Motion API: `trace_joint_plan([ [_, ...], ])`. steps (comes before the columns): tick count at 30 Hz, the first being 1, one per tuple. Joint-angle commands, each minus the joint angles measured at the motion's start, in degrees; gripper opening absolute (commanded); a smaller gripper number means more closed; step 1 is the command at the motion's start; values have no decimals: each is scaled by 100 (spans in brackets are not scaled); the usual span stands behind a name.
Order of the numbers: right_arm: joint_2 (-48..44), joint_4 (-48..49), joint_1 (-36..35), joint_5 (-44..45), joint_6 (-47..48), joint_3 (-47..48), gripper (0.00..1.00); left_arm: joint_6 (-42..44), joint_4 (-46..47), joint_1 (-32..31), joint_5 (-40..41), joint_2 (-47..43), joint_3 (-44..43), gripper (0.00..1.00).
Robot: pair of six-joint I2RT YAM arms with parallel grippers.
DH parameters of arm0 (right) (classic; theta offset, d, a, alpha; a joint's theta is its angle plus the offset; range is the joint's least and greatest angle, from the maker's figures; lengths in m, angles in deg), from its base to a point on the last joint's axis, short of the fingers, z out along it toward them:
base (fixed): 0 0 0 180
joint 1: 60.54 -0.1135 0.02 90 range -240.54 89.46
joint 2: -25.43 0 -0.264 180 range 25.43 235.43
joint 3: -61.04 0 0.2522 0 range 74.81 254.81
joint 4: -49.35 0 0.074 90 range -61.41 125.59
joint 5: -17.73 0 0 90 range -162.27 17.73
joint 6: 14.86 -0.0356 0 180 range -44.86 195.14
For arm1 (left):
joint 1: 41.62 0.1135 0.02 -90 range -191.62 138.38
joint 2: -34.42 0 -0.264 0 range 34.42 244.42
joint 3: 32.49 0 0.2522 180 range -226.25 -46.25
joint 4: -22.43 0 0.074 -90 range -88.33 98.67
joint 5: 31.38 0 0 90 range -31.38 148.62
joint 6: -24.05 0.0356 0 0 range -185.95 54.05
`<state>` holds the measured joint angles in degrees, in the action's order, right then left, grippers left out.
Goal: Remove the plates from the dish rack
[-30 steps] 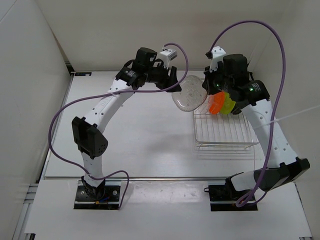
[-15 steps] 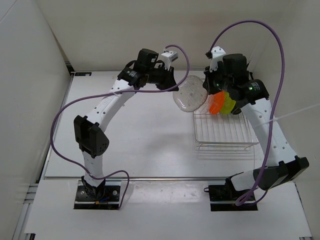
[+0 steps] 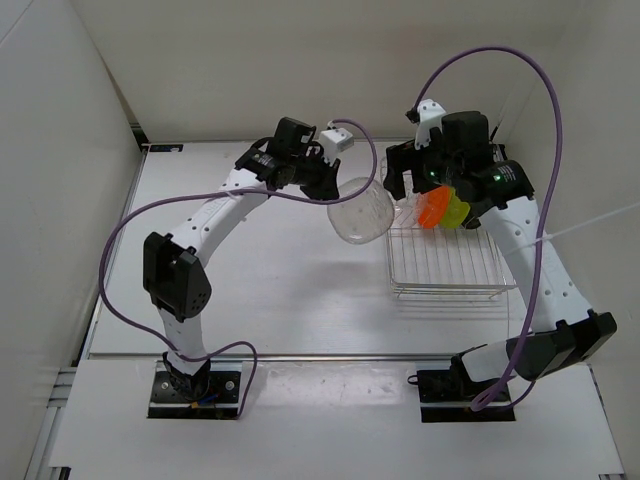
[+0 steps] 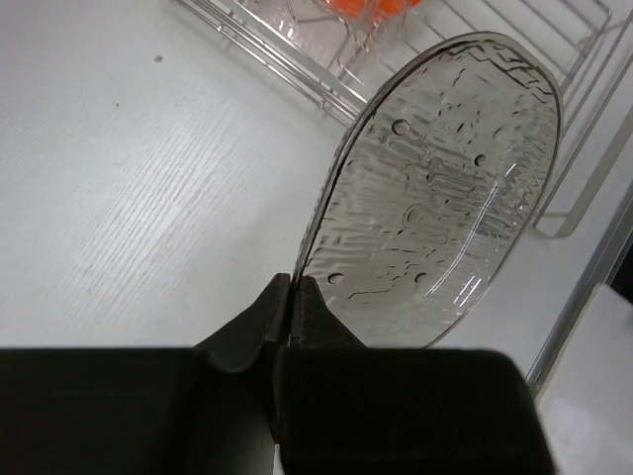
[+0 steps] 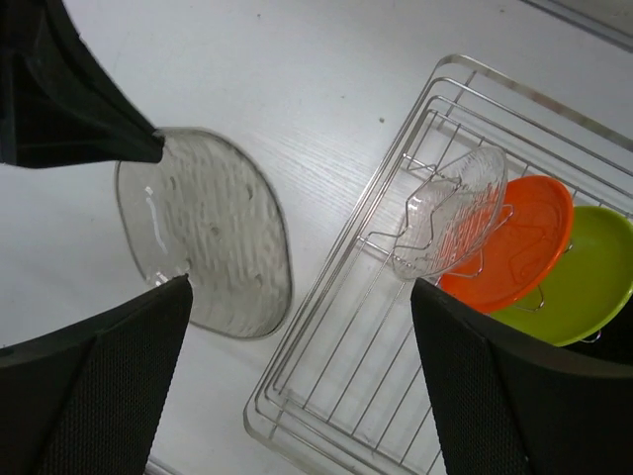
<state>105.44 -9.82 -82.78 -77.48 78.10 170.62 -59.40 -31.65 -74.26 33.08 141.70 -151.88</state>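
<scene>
Left hand (image 4: 294, 297) pinched the upper rim of the clear plate (image 4: 435, 178), its two fingers pressed onto the edge, with the plate standing on edge and tilted in the air. Compared with half a second before, you had swung this plate leftward and slightly toward the arm bases: it had hung against the rack's far-left corner beside the right hand (image 5: 302, 287), and it now stood clear of the dish rack (image 3: 445, 265), just off its left side and above bare tabletop (image 3: 270, 270), touching neither. The right hand, which had been close against the plate, was apart from it, fingers spread wide and holding nothing, hovering over the rack's far-left corner. The change read as a completed lift-out, so that the first plate was out of the rack but not yet set down. Remaining in the far end of the rack, leaning in a row, were a second clear plate (image 5: 450, 213), the orange plate (image 5: 524, 237) behind it and the lime green plate (image 5: 584, 282) behind that; whether a black plate stood beyond them could not be told. Judged from this, most of the unloading was still ahead of you.
</scene>
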Motion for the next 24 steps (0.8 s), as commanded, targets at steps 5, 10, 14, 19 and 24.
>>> trace_joint_plan([
  [5, -380, 111, -8, 477, 257, 26, 95, 1725, -423, 539, -706, -587, 306, 11],
  [10, -722, 111, 115, 872, 477, -246, 95, 2728, -1083, 837, -707, 124, -264, 11],
  [14, -1048, 163, 298, 1128, 697, -685, 95, 3203, -1637, 1180, -1023, 845, -915, 11],
  [19, -1233, 225, 589, 1014, 767, -941, 95, 3580, -1707, 1252, -1234, 1505, -1337, 11],
  [24, -1233, 225, 712, 952, 706, -1056, 95, 3748, -2015, 1252, -1357, 2094, -1821, 11],
])
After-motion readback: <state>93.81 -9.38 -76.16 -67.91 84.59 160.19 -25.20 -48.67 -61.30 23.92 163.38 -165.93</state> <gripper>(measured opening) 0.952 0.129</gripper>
